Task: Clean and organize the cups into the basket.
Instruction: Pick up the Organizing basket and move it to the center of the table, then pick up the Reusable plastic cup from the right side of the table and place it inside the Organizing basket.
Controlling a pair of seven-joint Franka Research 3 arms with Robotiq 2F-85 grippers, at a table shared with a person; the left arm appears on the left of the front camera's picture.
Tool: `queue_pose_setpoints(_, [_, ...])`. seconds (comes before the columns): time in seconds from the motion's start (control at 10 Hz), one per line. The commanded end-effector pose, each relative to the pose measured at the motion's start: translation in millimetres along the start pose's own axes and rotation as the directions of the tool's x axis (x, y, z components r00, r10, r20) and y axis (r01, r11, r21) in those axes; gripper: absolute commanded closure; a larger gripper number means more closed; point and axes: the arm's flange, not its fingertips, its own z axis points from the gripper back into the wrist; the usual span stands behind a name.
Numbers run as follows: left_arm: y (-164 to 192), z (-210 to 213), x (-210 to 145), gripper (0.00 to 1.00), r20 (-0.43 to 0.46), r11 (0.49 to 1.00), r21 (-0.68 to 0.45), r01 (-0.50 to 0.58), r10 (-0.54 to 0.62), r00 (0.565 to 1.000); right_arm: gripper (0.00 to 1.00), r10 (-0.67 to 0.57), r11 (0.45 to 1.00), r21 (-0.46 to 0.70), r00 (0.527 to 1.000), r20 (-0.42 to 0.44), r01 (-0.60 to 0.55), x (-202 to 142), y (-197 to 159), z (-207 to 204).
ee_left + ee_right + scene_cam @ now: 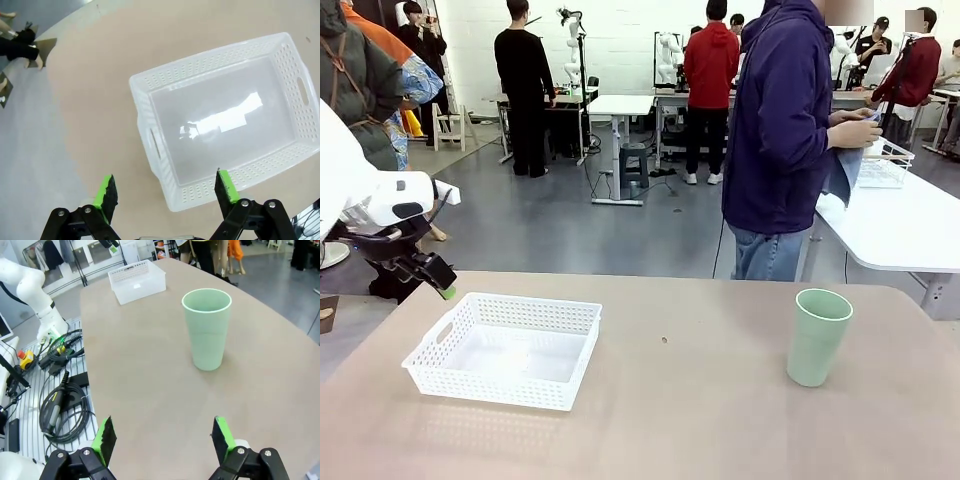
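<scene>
One pale mint green cup (817,336) stands upright on the tan table at the right; in the right wrist view the cup (206,329) is ahead of my open right gripper (163,436), with bare table between them. The white lattice basket (505,349) sits at the table's left and holds nothing. My left gripper (167,190) hangs open above the basket's (225,120) near corner. In the front view the left gripper (438,278) is raised over the table's left edge, above the basket's near corner. The basket (137,280) also lies far off in the right wrist view.
A person in a dark blue jacket (782,130) stands beyond the far edge, holding a cloth by a white side table (900,225) with a wire basket (886,165). Cables and a robot base (37,287) lie beside the table in the right wrist view.
</scene>
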Motion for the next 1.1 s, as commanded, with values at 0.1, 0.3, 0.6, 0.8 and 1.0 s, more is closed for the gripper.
queue_pose_setpoints(0.1, [5, 2, -2, 0.00, -0.001, 1.000, 0.014, -0.010, 0.010, 1.000, 0.00, -0.023, 1.000, 0.004, 1.000, 0.000, 0.023, 1, 2, 1])
queue_pose_setpoints(0.3, [5, 2, -2, 0.00, -0.001, 1.000, 0.014, -0.010, 0.010, 1.000, 0.00, -0.023, 1.000, 0.004, 1.000, 0.000, 0.023, 1, 2, 1])
queue_pose_setpoints(0.6, [4, 1, -1, 0.00, 0.004, 1.000, -0.005, -0.010, 0.010, 1.000, 0.00, -0.001, 1.000, 0.000, 1.000, 0.000, 0.001, 0, 0, 0])
queue_pose_setpoints(0.8, [2, -9, -6, 0.00, 0.019, 0.999, 0.038, -0.031, 0.030, 0.999, 0.00, 0.077, 0.994, 0.074, 0.997, 0.021, -0.079, 2, -8, -32])
queue_pose_setpoints(1.0, [-13, -17, -8, 0.00, 0.021, 0.999, 0.031, -0.028, 0.027, 0.999, 0.00, 0.131, 0.983, 0.127, 0.991, 0.037, -0.134, 0, -21, -66])
